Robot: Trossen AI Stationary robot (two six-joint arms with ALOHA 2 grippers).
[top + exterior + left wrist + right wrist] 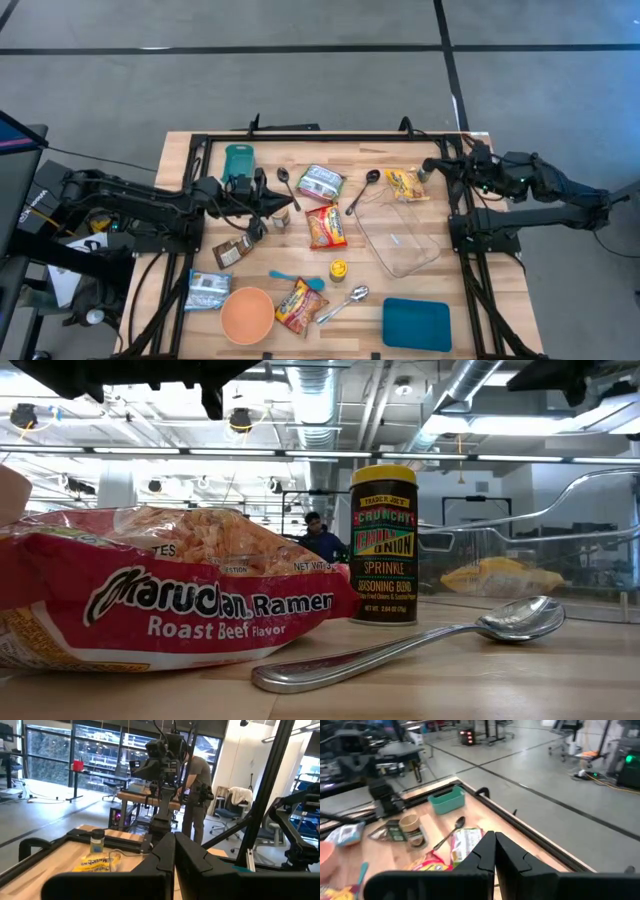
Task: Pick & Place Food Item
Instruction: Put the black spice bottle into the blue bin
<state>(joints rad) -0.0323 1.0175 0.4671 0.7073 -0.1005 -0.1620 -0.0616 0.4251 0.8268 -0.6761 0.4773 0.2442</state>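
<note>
Two grippers: we are seeing left gripper (174, 851) and right gripper (494, 851) pinched closed, holding nothing.
Overhead: ramen packet (326, 227) is lying mid-table.
Low camera: only here are we reading spice jar (383, 545) labels.

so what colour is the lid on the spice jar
Yellow, on the spice jar, clearest in the low view.

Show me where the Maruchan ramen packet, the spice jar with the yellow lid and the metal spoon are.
Maruchan ramen packet (190, 610): low view, on its red front label.
spice jar (383, 550): low view, on its printed label.
metal spoon (520, 620): low view, on its bowl.
</note>
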